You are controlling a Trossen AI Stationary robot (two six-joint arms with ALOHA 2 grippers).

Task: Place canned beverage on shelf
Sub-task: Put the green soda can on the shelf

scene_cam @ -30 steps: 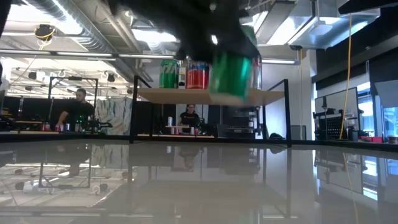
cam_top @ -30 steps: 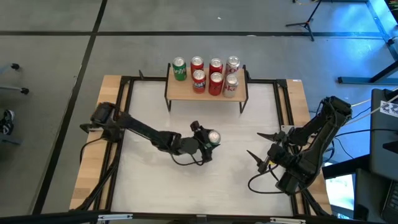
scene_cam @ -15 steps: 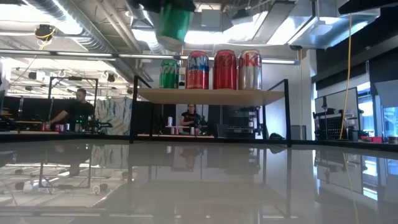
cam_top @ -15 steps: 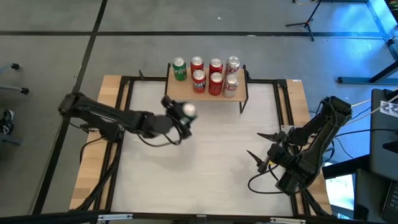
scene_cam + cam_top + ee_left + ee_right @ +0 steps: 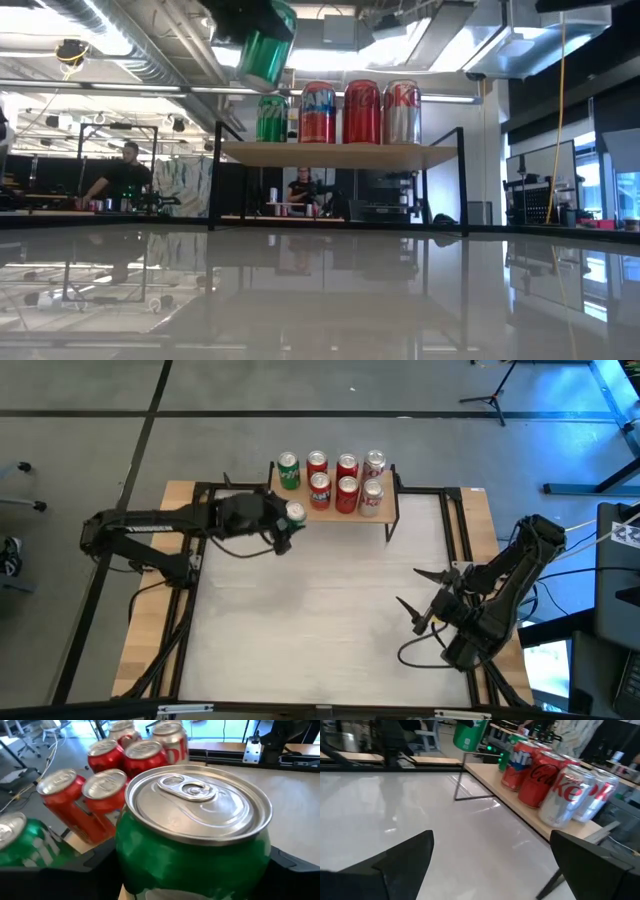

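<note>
Left gripper (image 5: pixel 288 520): clamped on a green can (image 5: pixel 295 513), held in the air just off the shelf's left front corner, above the level of the top.
Shelf (image 5: pixel 300 508): at the table's far edge; seven cans stand on it, green, red and silver.
Right gripper (image 5: pixel 419 600): fingers spread wide, holding nothing, near the table's right edge.

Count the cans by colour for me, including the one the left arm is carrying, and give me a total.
Green cans: 2, one on the shelf at, one held in the left gripper
Red cans: 4, e.g.
Silver cans: 2, e.g.
Total: 8
</note>
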